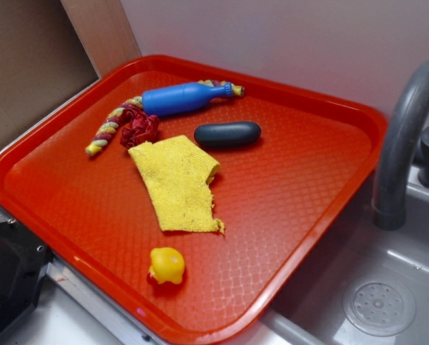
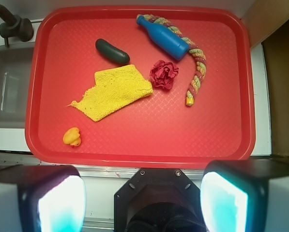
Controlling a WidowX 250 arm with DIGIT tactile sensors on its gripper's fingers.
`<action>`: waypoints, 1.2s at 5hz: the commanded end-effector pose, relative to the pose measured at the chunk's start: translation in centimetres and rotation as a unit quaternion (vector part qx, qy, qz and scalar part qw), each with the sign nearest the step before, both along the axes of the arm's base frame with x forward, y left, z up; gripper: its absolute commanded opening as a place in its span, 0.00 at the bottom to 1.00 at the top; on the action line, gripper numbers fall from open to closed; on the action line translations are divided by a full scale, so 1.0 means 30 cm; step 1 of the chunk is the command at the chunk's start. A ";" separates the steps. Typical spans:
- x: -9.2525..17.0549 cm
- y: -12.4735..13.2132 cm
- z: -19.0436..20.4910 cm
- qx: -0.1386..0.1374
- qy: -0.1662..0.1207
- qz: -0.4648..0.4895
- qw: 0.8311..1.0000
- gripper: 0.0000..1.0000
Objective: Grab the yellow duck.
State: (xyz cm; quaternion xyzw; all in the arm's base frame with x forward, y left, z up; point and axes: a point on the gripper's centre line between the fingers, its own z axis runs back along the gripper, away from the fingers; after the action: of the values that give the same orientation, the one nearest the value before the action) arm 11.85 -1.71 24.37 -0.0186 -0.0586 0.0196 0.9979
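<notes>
Wrist view: left to right, places given against the fingers.
Gripper (image 2: 143, 200): spread wide, nothing between the fingers (image 2: 62, 205); above the tray's near rim.
Yellow duck (image 2: 72, 137): beyond the left finger, near the tray's corner, untouched.
Yellow cloth (image 2: 114, 91): further out, flat, apart from the duck.
Dark oblong (image 2: 112, 51): behind the cloth.
Red crumpled piece (image 2: 164, 74): just beside the cloth's right edge.
Blue bottle (image 2: 163, 37): far side, lying across the braided rope (image 2: 196, 77).
Red tray (image 2: 221, 135): holds all items.
</notes>
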 end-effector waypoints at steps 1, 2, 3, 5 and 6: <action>0.000 0.000 0.000 0.000 0.000 0.000 1.000 1.00; 0.007 -0.102 -0.018 0.001 -0.019 0.023 1.000 1.00; 0.014 -0.213 -0.037 -0.018 -0.030 0.045 0.998 1.00; 0.057 -0.413 -0.194 0.022 -0.016 0.036 0.999 1.00; 0.047 -0.439 -0.259 0.039 -0.009 0.028 0.999 1.00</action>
State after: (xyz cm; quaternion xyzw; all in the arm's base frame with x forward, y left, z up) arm 13.24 -14.70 16.03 0.0308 -0.0600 0.0376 0.9970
